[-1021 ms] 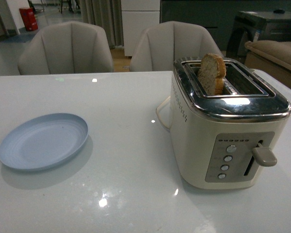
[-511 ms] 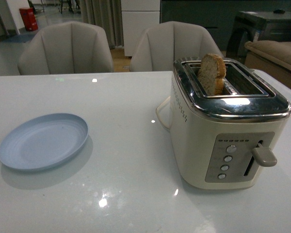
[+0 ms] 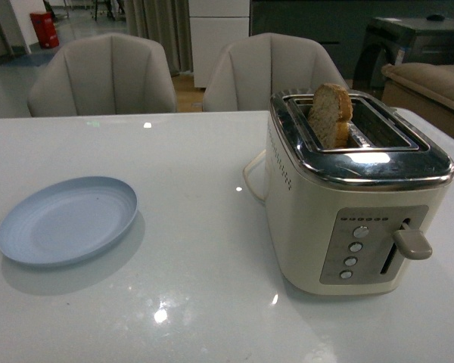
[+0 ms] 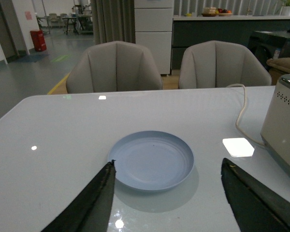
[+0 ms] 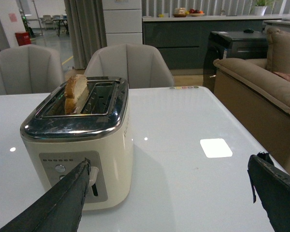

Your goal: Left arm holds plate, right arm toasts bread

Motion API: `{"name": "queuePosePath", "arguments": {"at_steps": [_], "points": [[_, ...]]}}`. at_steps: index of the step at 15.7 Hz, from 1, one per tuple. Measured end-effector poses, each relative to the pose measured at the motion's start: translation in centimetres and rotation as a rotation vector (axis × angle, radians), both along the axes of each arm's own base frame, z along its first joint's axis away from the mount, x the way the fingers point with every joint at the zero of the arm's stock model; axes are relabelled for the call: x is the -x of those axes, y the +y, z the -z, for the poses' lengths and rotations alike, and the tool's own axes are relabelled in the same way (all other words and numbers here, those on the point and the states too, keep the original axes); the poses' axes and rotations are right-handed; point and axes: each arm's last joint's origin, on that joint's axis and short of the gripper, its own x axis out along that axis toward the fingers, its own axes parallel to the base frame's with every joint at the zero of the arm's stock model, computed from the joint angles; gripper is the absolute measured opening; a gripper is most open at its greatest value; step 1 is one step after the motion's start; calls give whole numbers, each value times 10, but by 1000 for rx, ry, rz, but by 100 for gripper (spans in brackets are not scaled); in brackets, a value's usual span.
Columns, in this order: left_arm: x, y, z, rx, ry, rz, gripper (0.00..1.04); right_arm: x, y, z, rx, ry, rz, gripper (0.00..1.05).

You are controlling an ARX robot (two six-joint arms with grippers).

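Plate (image 3: 66, 220) lay flat on table (image 3: 197, 302), left of toaster (image 3: 356, 204) and well apart from it. Bread (image 3: 331, 115) stood upright in toaster's left slot, top half sticking out. Cord (image 4: 240, 116) ran over the table behind the toaster's left side. Two chairs (image 3: 102, 76) stood behind the table's far edge.

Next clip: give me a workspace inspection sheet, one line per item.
Surface: glossy white table, light glare.
Job's things: plate empty, flat on table; bread standing up out of the toaster slot, lever up.
Clutter: nothing seen.
Grippers: left gripper open, facing the plate; right gripper open, facing the toaster; neither touching anything.
Cables: pale cord behind toaster.
Surroundings: chairs, sofa, cabinets.
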Motion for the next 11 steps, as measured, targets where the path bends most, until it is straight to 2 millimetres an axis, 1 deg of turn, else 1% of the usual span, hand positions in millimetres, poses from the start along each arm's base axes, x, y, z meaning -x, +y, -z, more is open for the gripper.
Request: {"name": "queuePosePath", "arguments": {"at_steps": [2,3,4,11], "points": [[0,0,0,0,0,0,92,0,0,0,0,0,0,98],[0,0,0,-1,0,0,100,0,0,0,0,0,0,98],[0,0,0,0,0,0,97,0,0,0,0,0,0,98],[0,0,0,-1,0,0,98,0,0,0,0,0,0,98]]}}
